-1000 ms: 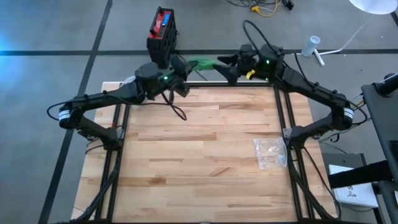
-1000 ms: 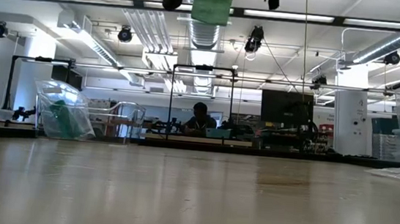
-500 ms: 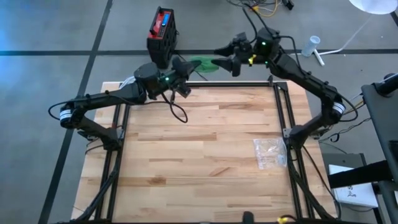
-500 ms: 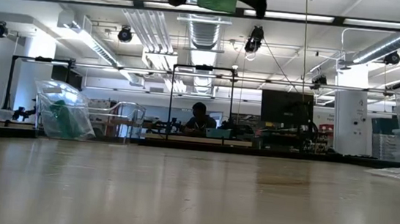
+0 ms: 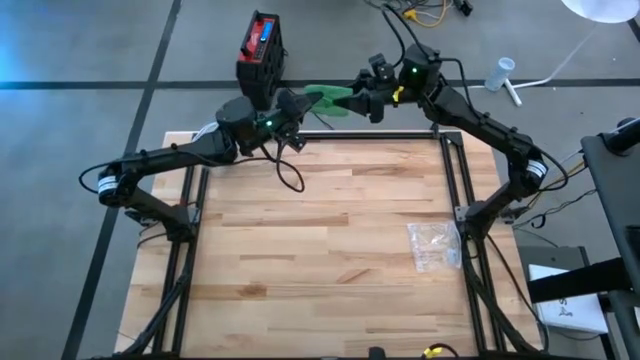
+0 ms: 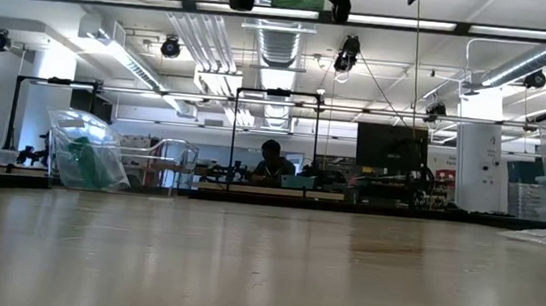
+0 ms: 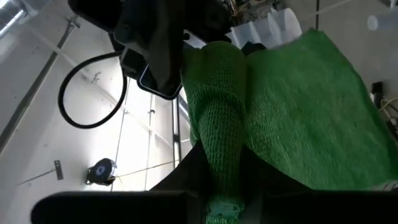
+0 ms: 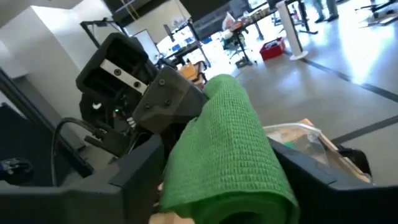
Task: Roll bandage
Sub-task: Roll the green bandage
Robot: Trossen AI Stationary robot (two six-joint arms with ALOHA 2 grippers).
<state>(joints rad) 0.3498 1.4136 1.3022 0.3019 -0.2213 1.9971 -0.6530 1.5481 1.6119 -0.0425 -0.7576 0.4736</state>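
The right end effector (image 5: 357, 97) has moved closer to the left one during the last second, and its fingers now stand on both sides of the rolled part of the green bandage (image 5: 328, 99), where a second ago it was a little further to the right with a visible gap. Its fingers were at their widest a moment ago and are now coming together, but I cannot tell if they already press the roll. The left end effector (image 5: 297, 105) is narrow and holds the bandage by its end; in the left wrist view the green fabric (image 7: 273, 118) goes up from between its fingers as a thick roll with a flat part beside it. The bandage is in the air between the two arms, above the far edge of the bench (image 5: 320, 250), not on it. I judge that the rolling is already well advanced and the right arm is taking a new grip for one more turn. The bench is of pale wood and has a small clear plastic bag (image 5: 433, 245) near its right side and another, with something green in it, at its far left. On the floor beyond there is a red and black box (image 5: 262, 45). In the low view a person (image 6: 272, 163) sits far back in the room.
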